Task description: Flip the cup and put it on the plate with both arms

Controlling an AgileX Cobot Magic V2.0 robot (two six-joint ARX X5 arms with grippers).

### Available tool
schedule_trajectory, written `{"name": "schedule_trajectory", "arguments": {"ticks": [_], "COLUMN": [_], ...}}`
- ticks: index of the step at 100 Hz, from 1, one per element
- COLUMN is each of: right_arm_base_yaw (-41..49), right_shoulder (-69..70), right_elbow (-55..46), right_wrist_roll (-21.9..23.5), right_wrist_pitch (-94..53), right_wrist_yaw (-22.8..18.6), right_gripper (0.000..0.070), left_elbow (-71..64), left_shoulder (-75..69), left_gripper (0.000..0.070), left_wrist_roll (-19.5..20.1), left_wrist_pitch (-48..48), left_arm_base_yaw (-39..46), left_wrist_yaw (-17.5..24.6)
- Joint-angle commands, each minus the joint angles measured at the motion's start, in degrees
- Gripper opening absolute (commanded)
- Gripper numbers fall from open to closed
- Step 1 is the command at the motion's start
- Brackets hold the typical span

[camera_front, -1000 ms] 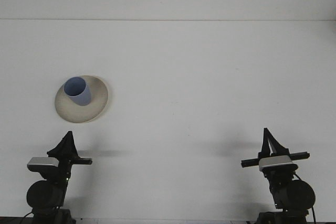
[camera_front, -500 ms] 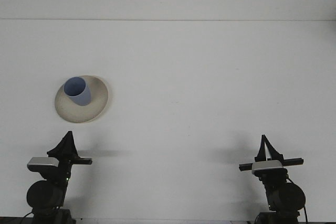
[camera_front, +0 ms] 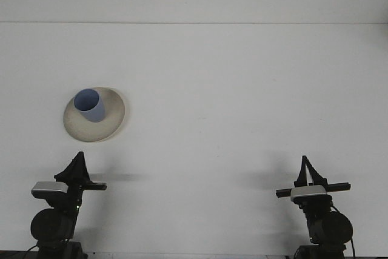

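Cup (camera_front: 90, 105): I am seeing a small blue cup, smooth and matte, a little narrower at the bottom. It is standing upright with its round mouth open to the top, inside the plate, toward the far-left part of it.

Plate (camera_front: 109, 124): it is a round, shallow dish in pale beige, looking like ceramic, with a wide rim that is rising softly. It is sitting on the left half of the table, and the cup is resting on it.

Table (camera_front: 242, 89): I am looking at a flat white surface, plain and without pattern, with a thin line running across at the far edge.

Left gripper (camera_front: 77, 161): it is black and pointed, like a narrow triangle, and it is hovering low at the near-left edge, just in front of the plate but apart from it. The fingers are appearing pressed together at the tip, holding nothing.

Right gripper (camera_front: 305, 164): it is the same dark, wedge-like form, on a grey metal block with a black bar across. It is staying well apart from the cup and plate. Its fingers are also meeting at one thin point, with nothing between them.
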Motion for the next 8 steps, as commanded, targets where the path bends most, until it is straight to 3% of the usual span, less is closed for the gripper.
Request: {"name": "schedule_trajectory", "arguments": {"ticks": [1, 8], "right_arm_base_yaw": [-0.02, -0.02], "right_shoulder": [0.02, 0.02], "right_elbow": [-0.09, -0.09], "right_wrist_roll": [-0.2, -0.2], "right_wrist_pitch": [0.74, 0.74], "right_wrist_yaw": [0.02, 0.02], "right_gripper": [0.0, 0.0], "left_elbow": [-1.09, -1.09], "left_shoulder": [-0.07, -0.07], "left_gripper": [0.0013, 0.0014], "left_wrist_roll": [-0.13, -0.13], "left_wrist_pitch": [0.59, 0.59], "left_arm_base_yaw": [-0.09, -0.09], "left_wrist_yaw": [0.28, 0.28]}}
